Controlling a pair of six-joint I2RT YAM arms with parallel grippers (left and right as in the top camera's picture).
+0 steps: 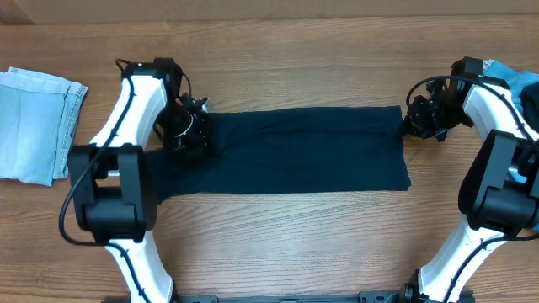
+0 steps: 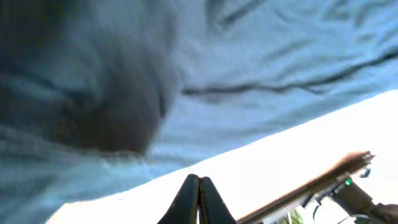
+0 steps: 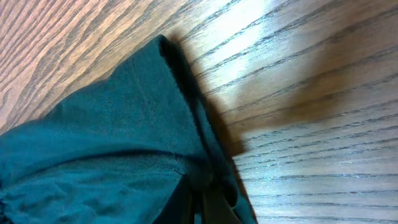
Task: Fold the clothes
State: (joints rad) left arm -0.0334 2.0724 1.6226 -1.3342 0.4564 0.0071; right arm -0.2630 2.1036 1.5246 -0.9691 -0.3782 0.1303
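Navy garment (image 3: pixel 112 137), thin and soft with a fine weave, bunches into creases where the right jaws pinch its side edge tight. It lies as a long, smooth rectangle across the middle of the wood-grain desk (image 1: pixel 295 244), between the two arms. Left jaws are pressed together at its opposite edge; I cannot tell whether cloth is caught there. Pale blue denim piece (image 1: pixel 34 126), folded flat, rests beyond the left arm; brighter blue piece (image 1: pixel 518 80) shows behind the right arm.

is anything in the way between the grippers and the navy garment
Nothing visible. The left gripper and right gripper sit at opposite ends of the navy garment; the pale denim lies apart, far left.
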